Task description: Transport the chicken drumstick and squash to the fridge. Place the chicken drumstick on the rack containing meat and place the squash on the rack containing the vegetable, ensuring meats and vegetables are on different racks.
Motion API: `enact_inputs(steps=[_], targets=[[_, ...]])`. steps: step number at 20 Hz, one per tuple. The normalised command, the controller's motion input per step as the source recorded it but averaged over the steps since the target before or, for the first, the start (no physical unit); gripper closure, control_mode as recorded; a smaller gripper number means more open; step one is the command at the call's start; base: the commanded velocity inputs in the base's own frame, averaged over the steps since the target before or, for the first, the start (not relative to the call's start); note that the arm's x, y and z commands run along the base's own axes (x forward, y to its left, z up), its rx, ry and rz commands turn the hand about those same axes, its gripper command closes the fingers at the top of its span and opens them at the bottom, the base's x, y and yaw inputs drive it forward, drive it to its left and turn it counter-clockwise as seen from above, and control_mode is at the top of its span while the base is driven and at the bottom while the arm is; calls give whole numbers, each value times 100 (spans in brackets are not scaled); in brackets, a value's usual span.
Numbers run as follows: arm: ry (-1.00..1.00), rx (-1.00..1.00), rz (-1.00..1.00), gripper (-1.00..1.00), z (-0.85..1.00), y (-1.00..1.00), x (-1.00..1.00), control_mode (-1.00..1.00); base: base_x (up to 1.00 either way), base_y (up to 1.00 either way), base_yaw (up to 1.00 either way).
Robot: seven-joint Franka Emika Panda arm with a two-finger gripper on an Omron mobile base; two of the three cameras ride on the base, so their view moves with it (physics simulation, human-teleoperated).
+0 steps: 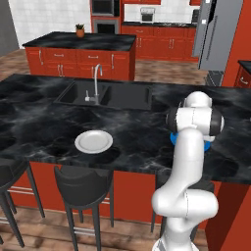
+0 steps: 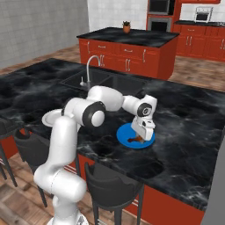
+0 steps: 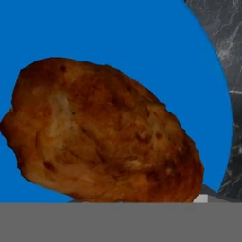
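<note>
The gripper [image 2: 141, 137] is down low over the blue plate [image 2: 126, 135] on the black counter [image 2: 184, 118], and right under it, in the right base view, there's a small brown lump, the drumstick [image 2: 139, 139], lying on that plate. From the hand view the drumstick [image 3: 101, 132] looms huge and close, brown and orange, mottled, lumpy, directly ahead of the hand with the blue plate [image 3: 142, 42] spread out behind it and a sliver of marbled counter [image 3: 222, 56] off to one edge. The fingertips themselves are lost at the bottom of that view, and from the base cameras the hand is too small and too low to read, so I cannot tell whether the jaws have clamped the drumstick or merely straddle it.

In the left base view the arm's white elbow blocks the spot, with just a rim of the blue plate [image 1: 208, 145] peeking out beside it. Off to the gripper's left along the counter sits a white plate [image 1: 93, 141], well apart from the blue one. Beyond the gripper is the sink [image 1: 105, 95] with its curved tap [image 1: 96, 81]. Far past the counter, up at the right of the left base view, a tall grey fridge [image 1: 215, 37] stands well away from the hand.
</note>
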Motion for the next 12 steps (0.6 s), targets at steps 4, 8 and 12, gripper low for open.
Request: enact_inputs(steps=[4,8,12], targets=[[0,0,1,100,-100,11,0,-100,0,0,0],[0,-1,6,100,-100,45,-25,-100,0,0,0],[-29,-3,2,100,-45,4,-49,-100,0,0,0]])
